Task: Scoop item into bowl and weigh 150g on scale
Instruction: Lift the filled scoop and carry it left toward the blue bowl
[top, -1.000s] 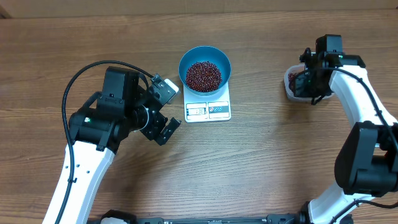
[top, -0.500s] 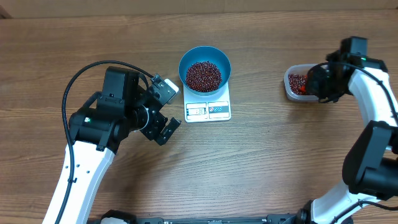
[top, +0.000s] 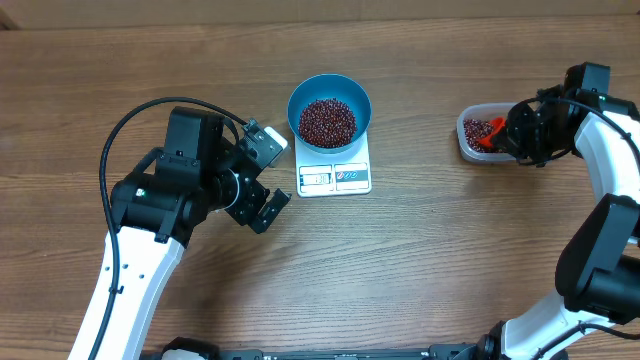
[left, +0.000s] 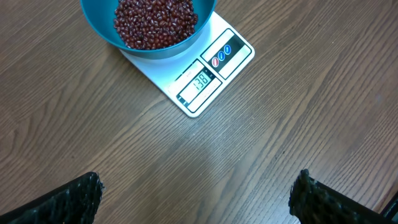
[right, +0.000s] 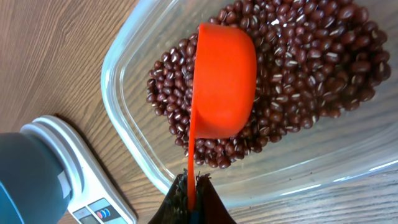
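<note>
Left wrist view: bowl (left: 102, 25) cut by top edge, left tool (left: 198, 194) by bottom edge, scale (top: 334, 178) digits unreadable overhead

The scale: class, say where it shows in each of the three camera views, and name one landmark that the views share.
Overhead: the scale lies near the middle, a little above centre.
Left wrist: it sits at the top middle, display facing the camera.
Right wrist: it is in the bottom left corner, blurred and partly cut off.
Shared landmark: the blue bowl standing on it.
</note>
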